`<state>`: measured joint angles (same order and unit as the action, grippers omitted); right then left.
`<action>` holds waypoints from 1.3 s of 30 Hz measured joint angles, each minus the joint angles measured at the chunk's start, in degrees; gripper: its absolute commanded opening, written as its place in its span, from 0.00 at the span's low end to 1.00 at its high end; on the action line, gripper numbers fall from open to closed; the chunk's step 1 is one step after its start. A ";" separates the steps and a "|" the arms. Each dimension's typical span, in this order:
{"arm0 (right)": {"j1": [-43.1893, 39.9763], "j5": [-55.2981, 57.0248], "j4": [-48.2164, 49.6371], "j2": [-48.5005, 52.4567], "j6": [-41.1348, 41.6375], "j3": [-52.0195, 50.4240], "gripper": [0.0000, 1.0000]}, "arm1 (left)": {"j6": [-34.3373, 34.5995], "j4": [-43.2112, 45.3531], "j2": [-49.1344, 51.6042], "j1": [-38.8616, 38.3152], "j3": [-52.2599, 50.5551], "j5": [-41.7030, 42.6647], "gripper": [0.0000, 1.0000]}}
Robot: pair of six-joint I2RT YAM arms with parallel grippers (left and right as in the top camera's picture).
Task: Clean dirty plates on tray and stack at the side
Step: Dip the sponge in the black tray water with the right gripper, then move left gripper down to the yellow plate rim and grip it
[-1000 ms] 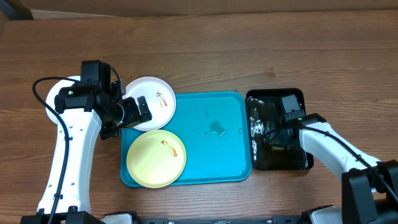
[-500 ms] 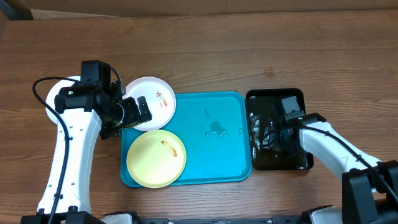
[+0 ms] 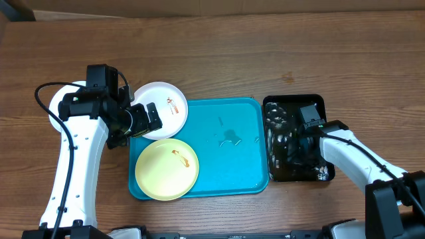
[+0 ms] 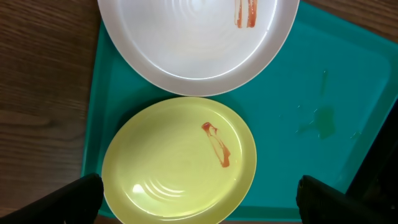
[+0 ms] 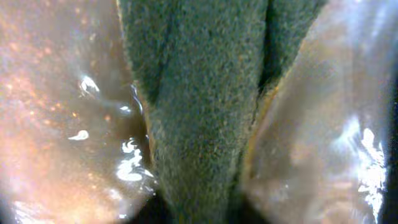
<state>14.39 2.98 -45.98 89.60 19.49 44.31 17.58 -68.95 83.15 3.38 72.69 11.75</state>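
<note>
The yellow plate (image 3: 167,168) lies flat in the near left corner of the blue tray (image 3: 232,159), with a brown-orange smear (image 4: 216,144) across its middle; it looks like it is waiting to be wiped; the white plate (image 3: 161,101) sits just behind it, touching or almost touching it, with part of it on the tray's far left corner and the rest hanging over the table (image 3: 265,53); it has a red-brown smear (image 4: 244,12) too, so I think neither plate is clean yet; a white round edge by the left arm may be a third plate, but I cannot tell; the middle of the tray is bare but for a small wet patch (image 3: 230,136); the left gripper (image 4: 202,198) hangs over the two plates with its jaws spread wide and nothing in them; I think it waits there so it can take hold of a plate and keep it from sliding; right beside the blue tray, on the right, is the black tray (image 3: 292,99), shiny and wet inside; the right gripper (image 3: 300,139) is down in it, right at a dark green scrub pad (image 5: 199,106), likely to get the pad wet for wiping; the pad fills that close view, so I cannot tell if the jaws are pinching it or only near it.
</note>
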 measured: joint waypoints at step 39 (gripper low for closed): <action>-0.48 -0.02 -0.52 0.15 -1.53 5.64 1.00 | -0.07 4.39 0.00 0.00 -0.35 1.64 0.90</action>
<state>13.91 2.96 -46.50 89.76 17.96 49.95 17.52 -64.55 83.15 3.38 72.34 13.39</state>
